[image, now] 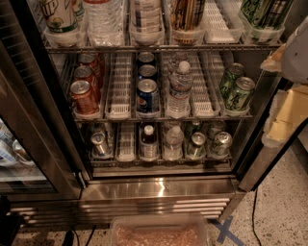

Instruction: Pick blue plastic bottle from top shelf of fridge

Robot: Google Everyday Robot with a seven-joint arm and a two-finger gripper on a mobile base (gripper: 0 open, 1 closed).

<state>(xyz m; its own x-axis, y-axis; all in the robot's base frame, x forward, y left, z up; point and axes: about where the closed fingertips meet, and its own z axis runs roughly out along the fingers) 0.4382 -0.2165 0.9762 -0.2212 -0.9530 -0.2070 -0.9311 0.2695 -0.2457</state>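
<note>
The fridge [159,187] stands with its door [29,120] swung out to the right, so the front edge of every rack is open to the room. The blue bottle [147,19] stands upright at the front edge of the top shelf [159,47], near its middle, against the clear front stop. Its upper part is cut off by the top of the view. A water bottle [103,19] stands just beside it on the left and a brown-striped container [186,17] just beside it on the right, leaving narrow gaps on both flanks. Further right one lane [219,21] lies bare, then green cans [262,14] fill the shelf's right front corner. A white-and-green bottle [60,17] holds the left front corner.

The gripper [296,53] shows as a pale rounded shape cut by the right edge of the view. It is outside the fridge, past the shelf's right end and well apart from the blue bottle. It is open.

On the floor, a clear bin [159,233] sits before the base grille [120,209].
</note>
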